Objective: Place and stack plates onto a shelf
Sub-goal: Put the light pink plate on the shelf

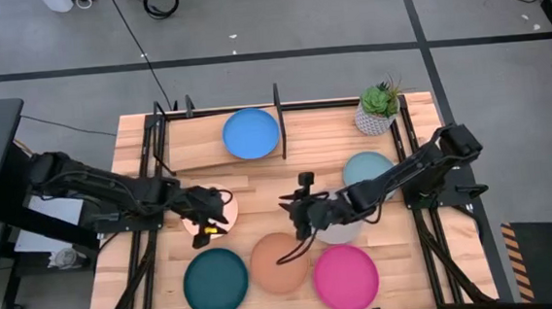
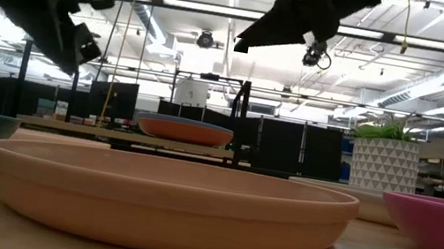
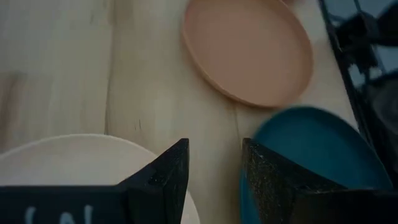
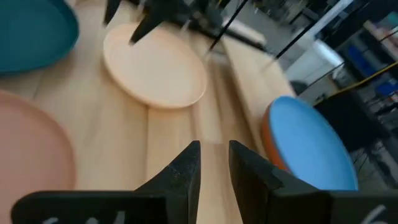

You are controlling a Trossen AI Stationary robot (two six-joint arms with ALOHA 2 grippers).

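Note:
On the shelf (image 1: 193,146) at the far side lies a blue plate (image 1: 250,134), stacked on an orange one (image 4: 266,134). The other plates lie flat on the table: cream (image 1: 219,205), teal (image 1: 216,281), tan (image 1: 279,262), magenta (image 1: 345,277), pale blue (image 1: 368,169) and grey (image 1: 342,232). My left gripper (image 1: 204,237) hovers open above the cream plate's near edge (image 3: 74,162), fingers toward the teal plate (image 3: 311,155). My right gripper (image 4: 214,149) hangs open over bare table between the cream plate (image 4: 155,65) and the grey one.
A potted green plant (image 1: 380,108) stands at the table's far right corner, beside the pale blue plate. A black upright post (image 1: 279,120) rises just right of the blue plate. The shelf board left of the blue plate is bare.

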